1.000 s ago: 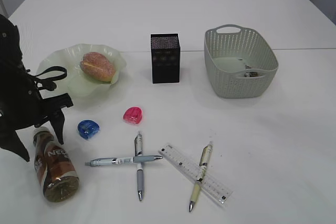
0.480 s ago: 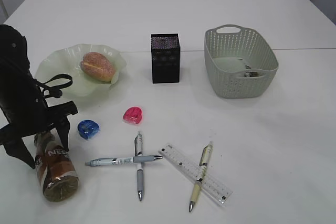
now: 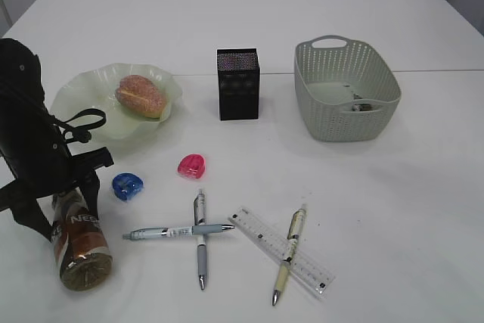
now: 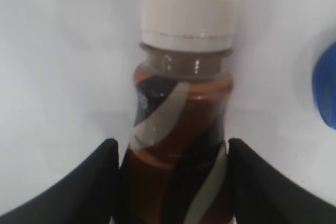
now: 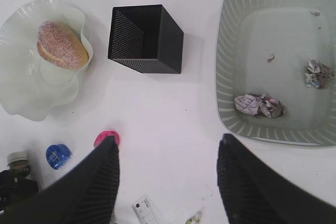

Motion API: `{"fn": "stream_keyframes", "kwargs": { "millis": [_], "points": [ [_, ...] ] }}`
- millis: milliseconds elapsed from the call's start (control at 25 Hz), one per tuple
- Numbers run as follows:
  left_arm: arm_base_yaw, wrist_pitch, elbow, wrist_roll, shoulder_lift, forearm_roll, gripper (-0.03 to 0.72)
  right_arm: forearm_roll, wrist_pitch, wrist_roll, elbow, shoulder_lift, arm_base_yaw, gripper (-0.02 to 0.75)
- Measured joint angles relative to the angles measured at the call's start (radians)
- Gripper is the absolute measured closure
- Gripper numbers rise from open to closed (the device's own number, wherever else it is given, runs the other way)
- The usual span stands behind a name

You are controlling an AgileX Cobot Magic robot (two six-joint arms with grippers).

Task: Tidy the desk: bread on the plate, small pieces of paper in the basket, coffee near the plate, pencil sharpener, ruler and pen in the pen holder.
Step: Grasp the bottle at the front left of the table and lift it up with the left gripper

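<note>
I start with the white worktop (image 3: 249,28), which carries everything. The sage basket (image 3: 346,100) at right already holds crumpled paper scraps (image 5: 260,105), and the green plate (image 3: 83,92) at left holds the bread (image 3: 141,95), so I judge those two jobs done. My left gripper (image 3: 57,206) has dropped a little over the last second, still straddling the coffee bottle's upper body; the bottle lies on its side near the front-left corner, cap toward the plate. In the left wrist view the jaws stand a little narrower than a moment ago, flanking the bottle on both sides and seemingly just touching it, but I cannot tell whether they grip yet. That suggests the coffee step is under way. My right gripper (image 5: 168,182) hangs high over the back of the worktop, jaws spread and holding nothing. The black pen holder (image 3: 238,84) stands empty between plate and basket. The ruler (image 3: 282,250), three pens (image 3: 200,238) and the pink (image 3: 191,166) and blue sharpeners (image 3: 127,186) wait in front. The bottle sits close to the left edge, while open room lies just in front of the plate, past the blue sharpener.
</note>
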Motion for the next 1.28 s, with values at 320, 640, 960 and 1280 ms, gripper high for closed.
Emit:
{"fn": "stream_keyframes", "kwargs": {
  "millis": [320,640,960,1280],
  "points": [
    [0.0,0.0,-0.003,0.02,0.0,-0.003,0.381,-0.002,0.0,0.0,0.0,0.0,0.0,0.302],
    [0.0,0.01,-0.006,0.184,0.0,0.023,0.394,-0.002,0.0,0.0,0.0,0.0,0.0,0.302],
    [0.0,0.082,-0.006,0.264,0.0,0.152,0.395,-0.002,0.0,0.0,0.0,0.0,0.0,0.302],
    [0.0,0.157,-0.064,0.308,0.003,0.266,0.395,-0.018,0.0,0.0,0.0,0.0,0.0,0.301]
  ]
}}
